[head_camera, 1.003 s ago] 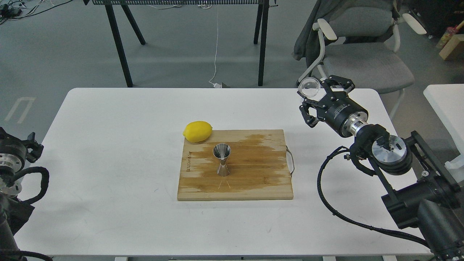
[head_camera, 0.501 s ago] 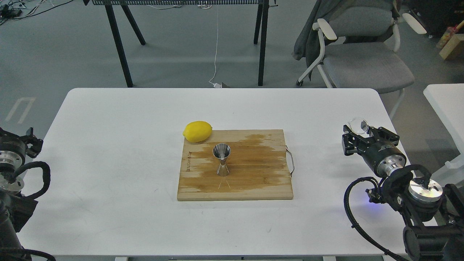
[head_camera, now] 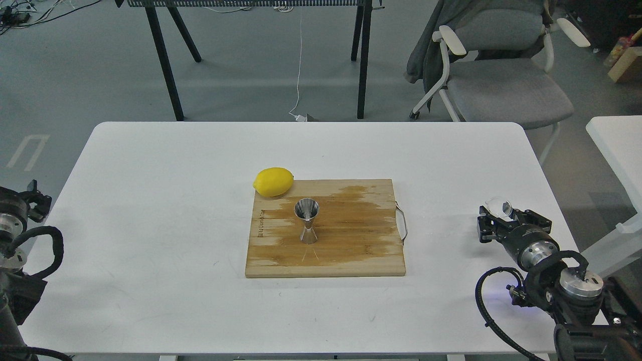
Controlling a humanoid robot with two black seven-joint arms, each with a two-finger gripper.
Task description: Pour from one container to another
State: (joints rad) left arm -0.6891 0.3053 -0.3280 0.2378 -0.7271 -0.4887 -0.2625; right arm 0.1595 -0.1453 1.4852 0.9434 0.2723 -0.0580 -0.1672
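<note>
The steel hourglass jigger [head_camera: 307, 225] stands upright in the middle of the wooden cutting board [head_camera: 351, 260]. Far to its right, near the table's right edge, my right gripper [head_camera: 501, 216] hangs low over the table, shut on the tiny clear glass cup [head_camera: 498, 205], which sticks up from its fingers. The cup's contents cannot be made out. My left gripper [head_camera: 33, 198] shows only as a small dark shape at the left edge, away from everything, and its fingers cannot be told apart.
A yellow lemon [head_camera: 273, 181] lies at the board's far left corner. The board has a dark wet patch and a metal handle [head_camera: 402, 223] on its right side. A grey office chair [head_camera: 501, 75] stands behind the white table [head_camera: 150, 200].
My right arm has drawn back and down with the glass cup, from high at the table's far right to low near its right edge. The left arm rose slightly.
</note>
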